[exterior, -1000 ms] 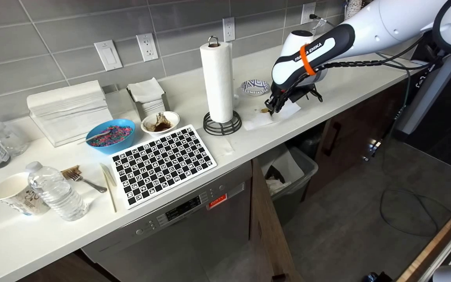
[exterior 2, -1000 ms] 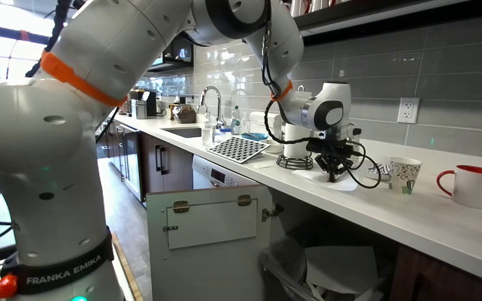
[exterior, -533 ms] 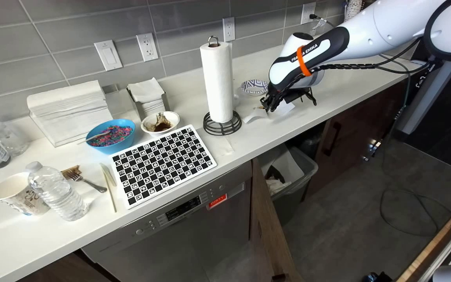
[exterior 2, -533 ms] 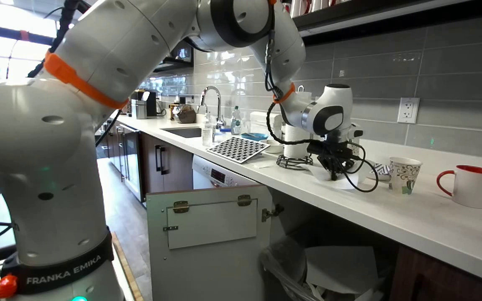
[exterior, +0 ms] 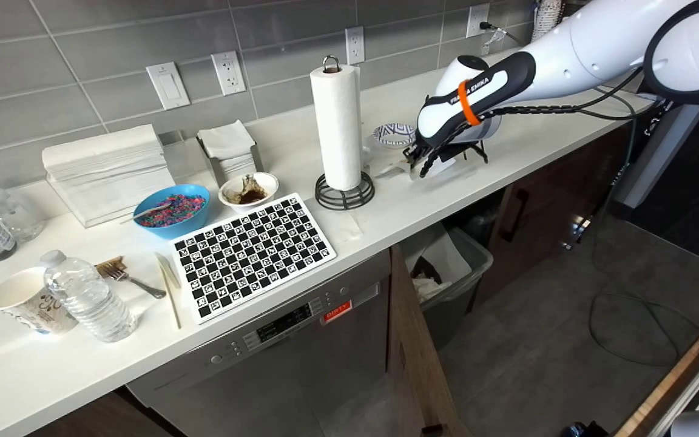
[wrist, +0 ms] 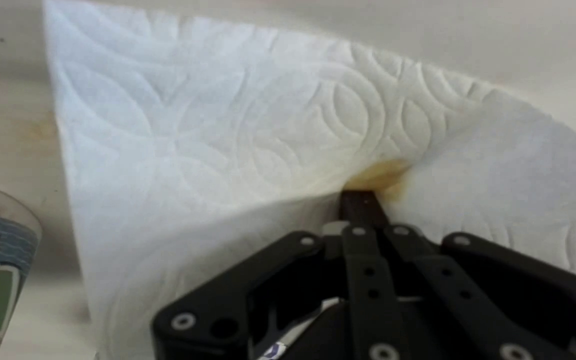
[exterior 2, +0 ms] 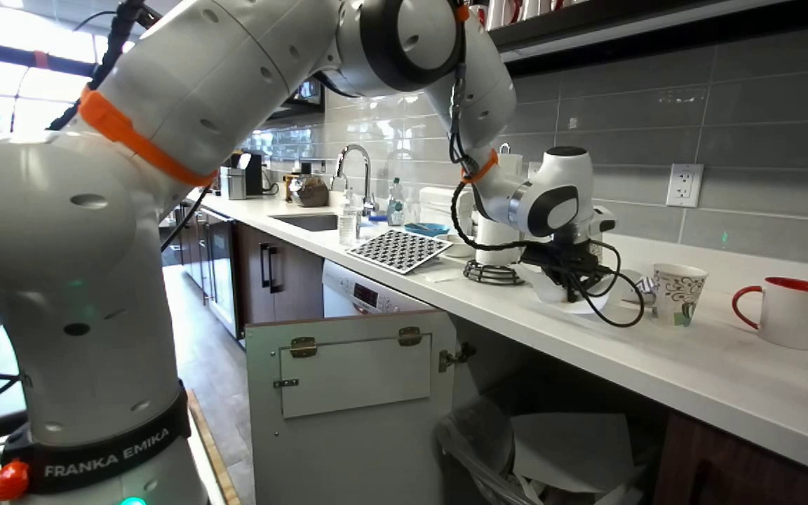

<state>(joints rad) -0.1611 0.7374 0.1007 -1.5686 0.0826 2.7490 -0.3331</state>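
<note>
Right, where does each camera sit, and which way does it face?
An exterior view: high in front of the white countertop, facing down across it; the white robot arm shows at upper right.
An exterior view: beside the arm's white base, facing along the countertop towards the arched chrome faucet; arm and base show.
Wrist view: just behind the black hand, facing down at a white embossed paper towel; the hand shows, pinching it.
Both exterior views share the black-and-white checkered board.
</note>
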